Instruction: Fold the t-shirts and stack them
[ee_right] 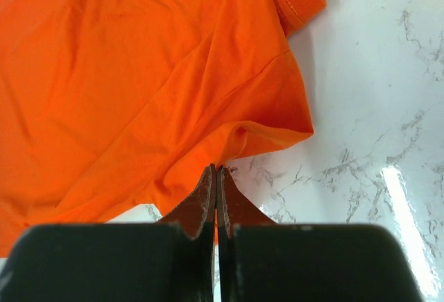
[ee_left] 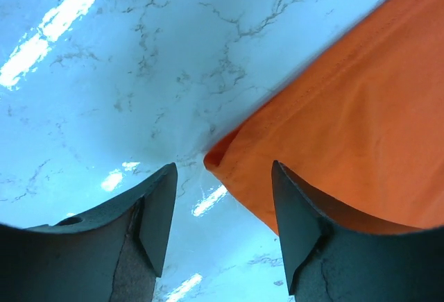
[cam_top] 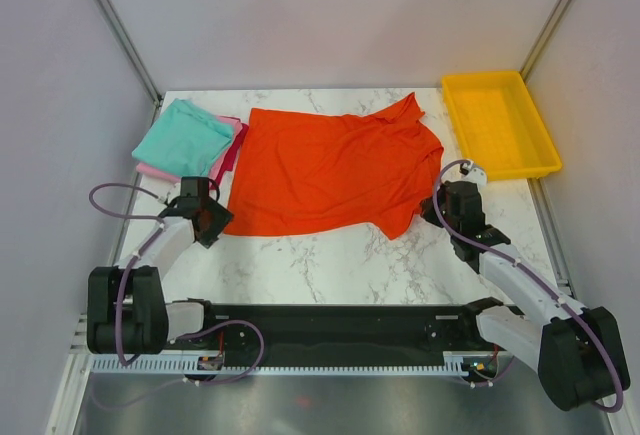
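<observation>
The orange-red t-shirt (cam_top: 330, 170) lies spread flat in the middle of the table. The teal t-shirt (cam_top: 183, 137) lies folded at the back left on top of the pink t-shirt (cam_top: 230, 147), which shows only at its edges. My left gripper (cam_top: 216, 223) is open at the orange-red shirt's near left corner. In the left wrist view that gripper (ee_left: 222, 177) has the shirt's corner (ee_left: 229, 153) just ahead of its jaws. My right gripper (cam_top: 441, 198) is shut on the orange-red shirt's right edge. The right wrist view shows that gripper (ee_right: 216, 171) pinching a fold of the shirt (ee_right: 139, 73).
A yellow plastic tray (cam_top: 545, 145) stands at the back right. The marble tabletop (cam_top: 330, 265) runs between the shirt and the arm bases. Purple-grey walls close in the back and both sides.
</observation>
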`<state>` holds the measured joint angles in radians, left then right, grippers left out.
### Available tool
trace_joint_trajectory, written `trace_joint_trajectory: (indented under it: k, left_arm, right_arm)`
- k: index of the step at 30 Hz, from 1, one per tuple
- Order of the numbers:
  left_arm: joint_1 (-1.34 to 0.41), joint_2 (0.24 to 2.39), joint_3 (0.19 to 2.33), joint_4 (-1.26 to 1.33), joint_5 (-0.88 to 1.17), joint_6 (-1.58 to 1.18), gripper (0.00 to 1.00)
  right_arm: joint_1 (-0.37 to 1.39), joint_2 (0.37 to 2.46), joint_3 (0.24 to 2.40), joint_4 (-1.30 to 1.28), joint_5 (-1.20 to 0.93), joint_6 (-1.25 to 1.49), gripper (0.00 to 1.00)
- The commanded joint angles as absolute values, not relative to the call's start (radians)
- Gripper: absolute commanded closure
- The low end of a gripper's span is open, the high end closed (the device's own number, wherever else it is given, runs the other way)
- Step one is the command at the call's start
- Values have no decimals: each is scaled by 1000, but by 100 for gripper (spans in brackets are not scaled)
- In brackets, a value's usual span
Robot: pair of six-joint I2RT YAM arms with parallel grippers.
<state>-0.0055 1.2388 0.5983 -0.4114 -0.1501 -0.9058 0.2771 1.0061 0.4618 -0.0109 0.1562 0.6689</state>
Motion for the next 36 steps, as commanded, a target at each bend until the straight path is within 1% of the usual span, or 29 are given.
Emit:
trace_joint_trajectory:
  k: [1, 2, 4, 9, 10, 11, 12, 13, 16, 18, 19, 20, 22, 25, 27, 30, 33, 36]
  left_arm:
    - [-3, 1275, 600, -374, -178, -934, 37]
    - [-2, 1291, 601, -371, -181, -934, 40]
    - [27, 1308, 606, -364, -184, -937, 41]
    - [31, 1342, 611, -354, -152, -928, 48]
    - [29, 1339, 607, -350, -150, -928, 52]
    - [31, 1336, 606, -344, -138, -925, 61]
    - [31, 1327, 603, -342, -134, -922, 65]
    - [29, 1321, 597, -336, -129, -923, 67]
    - [31, 1302, 585, -334, -107, -920, 67]
    - [31, 1293, 578, -333, -84, -916, 62]
    - [32, 1286, 571, -334, -90, -916, 55]
    - [31, 1282, 568, -334, -98, -919, 51]
    - [31, 1278, 566, -333, -100, -917, 45]
    - [31, 1290, 561, -331, -69, -914, 45]
    - [29, 1299, 558, -322, -54, -911, 47]
    - [28, 1310, 558, -313, -34, -910, 52]
    - [26, 1312, 557, -301, -25, -905, 60]
    - [26, 1312, 564, -301, -34, -896, 84]
  right_arm:
    - [270, 1000, 472, 11, 183, 669, 100]
    - [268, 996, 471, 9, 187, 667, 100]
    - [267, 991, 468, 9, 193, 667, 100]
    - [262, 977, 463, 5, 201, 667, 100]
    - [264, 974, 462, 5, 202, 667, 100]
    - [262, 973, 462, 5, 206, 667, 100]
    - [262, 968, 460, 5, 206, 667, 100]
    - [262, 965, 459, 5, 207, 669, 100]
    - [261, 965, 459, 6, 209, 670, 100]
    - [259, 969, 459, 6, 210, 672, 100]
    - [258, 969, 460, 6, 212, 672, 100]
    - [258, 971, 460, 5, 210, 670, 100]
    - [255, 973, 459, 5, 210, 672, 100]
    - [252, 969, 457, 6, 213, 673, 100]
    - [252, 973, 457, 6, 209, 673, 100]
    - [252, 980, 460, 8, 209, 673, 100]
    - [252, 986, 462, 8, 209, 673, 100]
    - [250, 985, 460, 8, 209, 675, 100]
